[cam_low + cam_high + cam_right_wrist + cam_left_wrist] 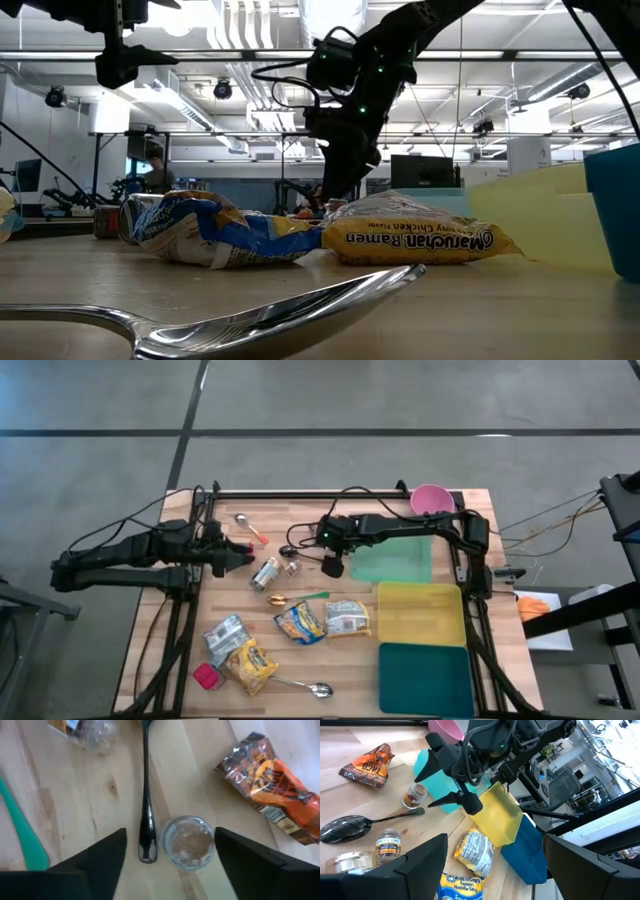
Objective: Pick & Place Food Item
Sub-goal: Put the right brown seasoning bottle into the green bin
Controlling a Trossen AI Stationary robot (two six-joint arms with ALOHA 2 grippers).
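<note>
The jaws of the right gripper (333,567) stand apart, pointing down at the bench (300,660), with a small clear-lidded jar (188,842) between them in the right wrist view — the fingers are on either side of it but not pressed against it. A black spoon handle (146,815) lies just beside the jar, and an orange-brown snack packet (272,800) lies farther off. In the high view this gripper hangs over the middle of the bench, near a dark spoon (289,549) and the edge of a pale green tray (395,560).

The left gripper (244,552) hovers at the bench's left side with its jaws apart and nothing between them, near a tin can (265,573) lying on its side.

Toward the front of the bench lie noodle packets — a ramen packet (347,618) just beside a yellow tray (420,615), and a yellow-blue packet (300,624) touching it. A dark teal tray (425,680) sits in front of the yellow one; a pink bowl (431,499) sits at the far edge. A metal spoon (305,687) lies at the front.
</note>
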